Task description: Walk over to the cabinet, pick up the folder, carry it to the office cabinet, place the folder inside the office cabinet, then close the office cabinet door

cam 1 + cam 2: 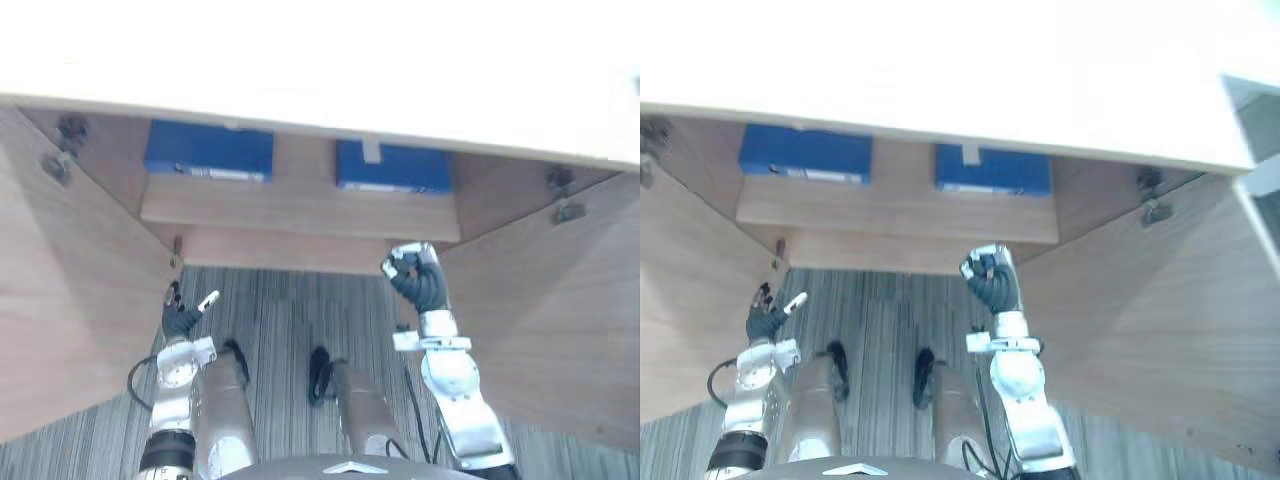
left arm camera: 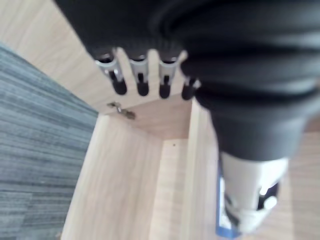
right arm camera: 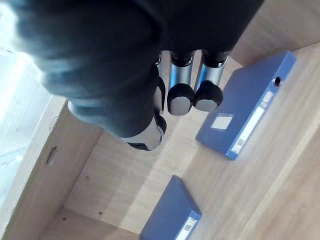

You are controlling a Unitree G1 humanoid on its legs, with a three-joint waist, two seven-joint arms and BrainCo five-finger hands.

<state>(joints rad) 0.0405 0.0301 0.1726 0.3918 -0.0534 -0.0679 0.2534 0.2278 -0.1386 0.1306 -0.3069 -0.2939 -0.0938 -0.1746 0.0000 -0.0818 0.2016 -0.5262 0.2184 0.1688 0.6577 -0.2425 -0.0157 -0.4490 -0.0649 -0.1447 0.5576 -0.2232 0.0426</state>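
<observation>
Two blue folders lie flat on the wooden shelf [image 1: 300, 208] inside the open cabinet, one on the left [image 1: 208, 152] and one on the right [image 1: 392, 167]. The right wrist view shows them as a near folder [image 3: 247, 112] and a farther folder [image 3: 172, 212]. My right hand [image 1: 415, 275] is raised just in front of the shelf's front edge, below the right folder, with fingers curled and nothing in them. My left hand [image 1: 180, 318] hangs low by the left door, fingers relaxed and thumb out, holding nothing. A blue folder edge [image 2: 220, 200] shows past the left hand.
Both cabinet doors stand wide open, the left door [image 1: 60, 290] and the right door [image 1: 560, 310], flanking my arms. The pale cabinet top [image 1: 320, 60] overhangs the shelf. Grey striped carpet [image 1: 290, 320] lies between the doors.
</observation>
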